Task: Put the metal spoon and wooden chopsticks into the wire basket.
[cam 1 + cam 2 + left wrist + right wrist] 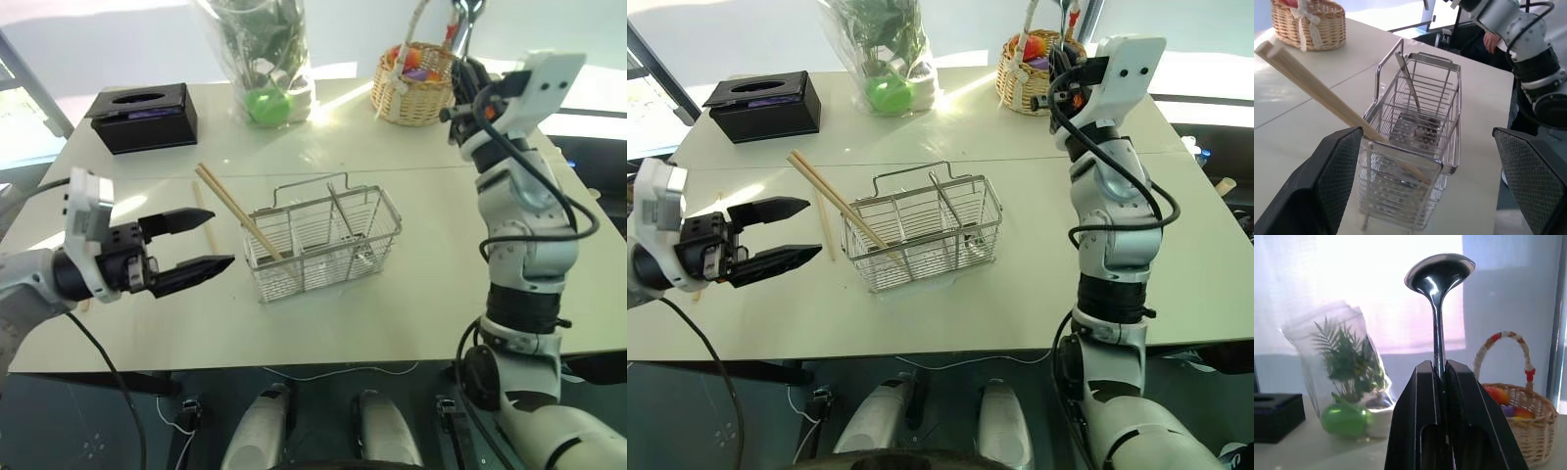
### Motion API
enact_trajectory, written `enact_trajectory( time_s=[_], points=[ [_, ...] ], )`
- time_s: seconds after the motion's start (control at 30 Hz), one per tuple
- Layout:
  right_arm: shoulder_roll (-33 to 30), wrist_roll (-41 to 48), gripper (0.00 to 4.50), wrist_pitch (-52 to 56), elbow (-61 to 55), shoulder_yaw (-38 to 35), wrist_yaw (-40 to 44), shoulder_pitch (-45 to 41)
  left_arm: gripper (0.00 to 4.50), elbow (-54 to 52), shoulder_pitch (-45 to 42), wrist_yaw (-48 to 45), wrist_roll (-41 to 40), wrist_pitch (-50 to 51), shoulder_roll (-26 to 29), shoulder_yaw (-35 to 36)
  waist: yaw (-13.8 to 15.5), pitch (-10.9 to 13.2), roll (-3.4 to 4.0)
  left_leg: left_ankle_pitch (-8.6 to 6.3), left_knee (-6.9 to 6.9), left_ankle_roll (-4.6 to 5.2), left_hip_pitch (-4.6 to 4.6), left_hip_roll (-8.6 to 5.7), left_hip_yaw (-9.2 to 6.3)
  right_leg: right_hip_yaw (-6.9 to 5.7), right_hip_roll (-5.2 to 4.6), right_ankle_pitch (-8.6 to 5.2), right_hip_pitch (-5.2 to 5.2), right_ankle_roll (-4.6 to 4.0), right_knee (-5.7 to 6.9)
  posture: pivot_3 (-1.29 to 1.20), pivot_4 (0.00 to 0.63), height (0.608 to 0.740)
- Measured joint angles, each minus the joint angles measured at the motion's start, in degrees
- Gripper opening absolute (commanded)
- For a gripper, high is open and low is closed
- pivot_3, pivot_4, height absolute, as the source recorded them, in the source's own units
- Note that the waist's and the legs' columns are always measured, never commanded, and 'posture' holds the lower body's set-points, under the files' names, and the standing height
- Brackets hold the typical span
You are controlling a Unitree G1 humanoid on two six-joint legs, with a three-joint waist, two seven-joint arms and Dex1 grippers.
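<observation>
Your left gripper (201,242) hangs left of the wire basket (323,240), fingers spread wide with nothing between them, aimed level toward the basket's left end. Behind it, far left of the basket, you have a black tissue box (143,117) on the table (411,304).

Moving right: the wooden chopsticks (238,213) sit in the basket's left compartment, lower ends inside the mesh, upper ends leaning out up and to the left over the rim. One more thin stick (825,223) lies flat on the table just left of the basket. Behind the basket you see a potted plant in clear wrap (263,59). Inside the basket, right of the chopsticks, a flat metal piece (1407,77) stands tilted against a divider; what it is, you cannot tell.

Further right: your right gripper (1440,377) is raised well above and behind the basket's right end, near the wicker basket (416,86). Its fingers are clamped together on the handle of the metal spoon (1438,279), bowl pointing up past the fingertips.
</observation>
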Motion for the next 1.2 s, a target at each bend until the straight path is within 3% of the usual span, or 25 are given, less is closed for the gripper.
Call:
enact_trajectory(
  time_s=[0.2, 0.53, 1.2],
  points=[
    [5.60, 3.15, 0.07, 3.09, -8.94, 3.02, -3.32, 5.83, 4.50, 3.72, -6.42, -2.86, 2.39, -0.05, -0.51, -4.88, -0.28, 0.00, 0.00, 0.08, -0.06, 0.06, -0.01, 0.02, 0.02, 0.05, 0.03, 0.01, -0.12, 0.00, 0.06, 0.00, 0.150, 0.740],
    [11.81, 3.89, 0.07, 1.32, -9.43, 8.39, -3.90, 10.09, 4.50, 5.35, -8.42, -4.17, 4.15, 0.16, -1.07, -6.78, -0.35, 0.00, 0.00, 0.16, -0.09, -0.03, -0.01, 0.06, 0.04, 0.12, 0.08, 0.02, -0.23, 0.00, 0.20, 0.00, 0.150, 0.740],
    [15.29, 7.40, 0.07, 5.00, -11.45, 13.37, -5.05, 15.85, 4.50, -1.02, -0.41, -1.39, 0.84, 3.85, -0.16, 2.70, -0.39, 0.00, 0.00, 0.11, -0.25, -0.15, 0.00, 0.07, 0.02, 0.24, 0.08, 0.03, -0.33, -0.03, 0.20, 0.00, 0.150, 0.740]
  ],
)
